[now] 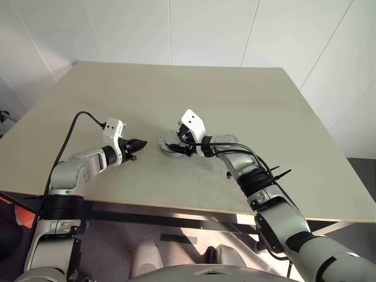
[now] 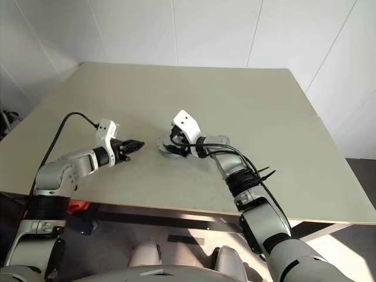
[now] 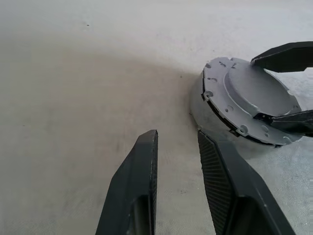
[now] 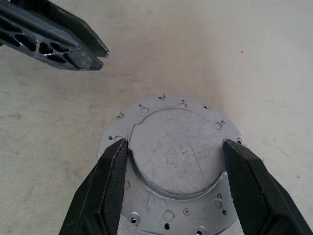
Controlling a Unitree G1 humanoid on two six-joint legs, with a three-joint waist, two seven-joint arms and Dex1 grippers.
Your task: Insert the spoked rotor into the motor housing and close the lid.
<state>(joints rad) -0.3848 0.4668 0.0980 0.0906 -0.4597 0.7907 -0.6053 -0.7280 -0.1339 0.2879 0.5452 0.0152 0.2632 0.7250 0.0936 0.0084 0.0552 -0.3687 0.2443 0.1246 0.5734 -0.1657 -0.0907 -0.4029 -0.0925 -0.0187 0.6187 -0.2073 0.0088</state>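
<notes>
The lid (image 4: 176, 152), a round silver-grey cap with a raised middle and small holes round its edge, lies on the table at centre. In the left wrist view it sits a little tilted, with a dark gap under its rim and the grey wall of the motor housing (image 3: 196, 110) below it. The spoked rotor is hidden. My right gripper (image 4: 173, 147) is open over the lid, one finger at each side of the raised middle. My left gripper (image 3: 176, 134) hovers a short way to the lid's left, pointing at it, with a narrow gap between its fingers and nothing in it.
The pale table (image 1: 264, 106) stretches wide behind and to both sides of the parts. A black cable (image 1: 73, 126) loops from my left wrist over the table's near left part. The table's front edge runs just under both forearms.
</notes>
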